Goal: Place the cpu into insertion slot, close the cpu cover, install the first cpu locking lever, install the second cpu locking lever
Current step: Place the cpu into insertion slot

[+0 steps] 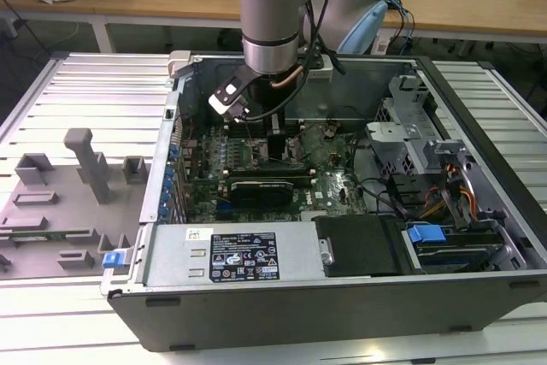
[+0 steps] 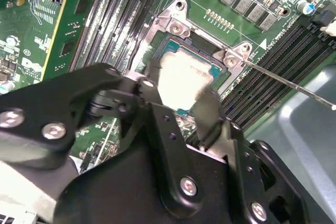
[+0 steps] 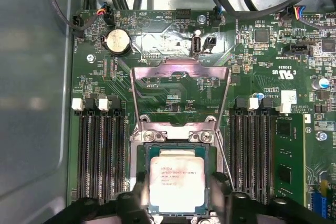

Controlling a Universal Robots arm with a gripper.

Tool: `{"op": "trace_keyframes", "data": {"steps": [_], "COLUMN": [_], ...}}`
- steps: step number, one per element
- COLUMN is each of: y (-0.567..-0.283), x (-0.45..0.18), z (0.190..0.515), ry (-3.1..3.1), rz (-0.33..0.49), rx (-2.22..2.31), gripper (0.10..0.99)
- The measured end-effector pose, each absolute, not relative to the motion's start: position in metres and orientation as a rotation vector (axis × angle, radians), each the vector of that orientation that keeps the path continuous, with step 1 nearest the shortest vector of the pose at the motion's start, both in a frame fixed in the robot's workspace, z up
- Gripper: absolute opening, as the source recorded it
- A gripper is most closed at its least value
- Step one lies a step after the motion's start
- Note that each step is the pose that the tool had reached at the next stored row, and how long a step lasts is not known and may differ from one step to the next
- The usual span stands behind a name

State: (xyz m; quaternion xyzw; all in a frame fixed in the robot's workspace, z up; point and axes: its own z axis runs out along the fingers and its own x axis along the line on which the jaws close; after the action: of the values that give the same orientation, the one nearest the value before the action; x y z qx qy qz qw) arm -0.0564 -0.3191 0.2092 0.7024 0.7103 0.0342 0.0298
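Observation:
The cpu [image 3: 177,182] lies flat and square inside the insertion slot [image 3: 141,157], its silver top facing up. My gripper [image 3: 179,195] reaches down over it, one black finger [image 3: 138,192] beside each of two opposite edges, but it is wide open, not shut on the chip. The second wrist view has the cpu [image 2: 184,74] between the same fingers of the gripper [image 2: 181,92]. The cpu cover [image 3: 181,73] stands swung up and open behind the slot. A thin metal locking lever [image 2: 286,81] juts out beside the socket. In the exterior view the gripper [image 1: 276,138] is low inside the computer case.
Rows of black memory slots [image 3: 102,156] flank the socket on both sides. A round coin battery [image 3: 118,40] and cables sit beyond the cover. The case's metal walls [image 1: 389,309], a black card [image 1: 265,185] and a drive bay [image 1: 453,241] surround the board.

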Motion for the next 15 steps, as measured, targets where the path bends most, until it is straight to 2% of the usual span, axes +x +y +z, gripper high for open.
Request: {"op": "trace_keyframes", "data": {"steps": [1,2,3,4,5,6,8,15], "y": [-0.3191,-0.3191,-0.3191,-0.3191,-0.3191,-0.3191,-0.3191,-0.3191], "x": [-0.0564,-0.0564,-0.0564,-0.0564,-0.0564,-0.0564,-0.0564,-0.0564], "z": [0.2092,0.2092,0.2093,0.2093,0.2093,0.2094,0.2094,0.2168], "ry": [2.190,2.190,2.190,2.190,2.190,2.190,2.190,2.190], "rz": [0.105,0.105,0.105,0.105,0.106,0.106,0.105,0.106], "rx": [2.166,2.166,2.166,2.166,2.166,2.166,2.166,2.166], "gripper": [0.471,0.412,0.412,0.349,0.227,0.227,0.110,0.106]}}
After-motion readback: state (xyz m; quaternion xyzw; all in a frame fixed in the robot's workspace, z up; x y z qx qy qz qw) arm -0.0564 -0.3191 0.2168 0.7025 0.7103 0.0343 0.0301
